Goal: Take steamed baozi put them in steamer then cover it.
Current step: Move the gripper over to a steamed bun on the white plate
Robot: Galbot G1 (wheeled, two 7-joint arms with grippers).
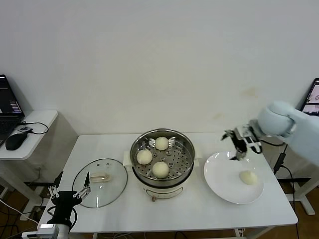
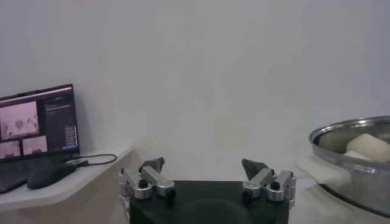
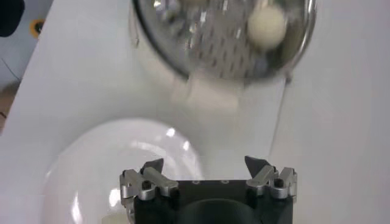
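Three baozi (image 1: 160, 169) in steamer (image 1: 185, 172); one, seemingly, plated.

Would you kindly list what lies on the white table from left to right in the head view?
Left end effector at the table's near left corner → glass cover → steamer holding three baozi → white plate with one baozi, right end effector above its far edge.

Looks like a robot lab/test room: bare white wall (image 1: 159, 55), plain white tabletop (image 1: 189, 214), side desk (image 1: 35, 124) w/ laptop (image 1: 7, 107) & mouse (image 1: 15, 141), loose cables.
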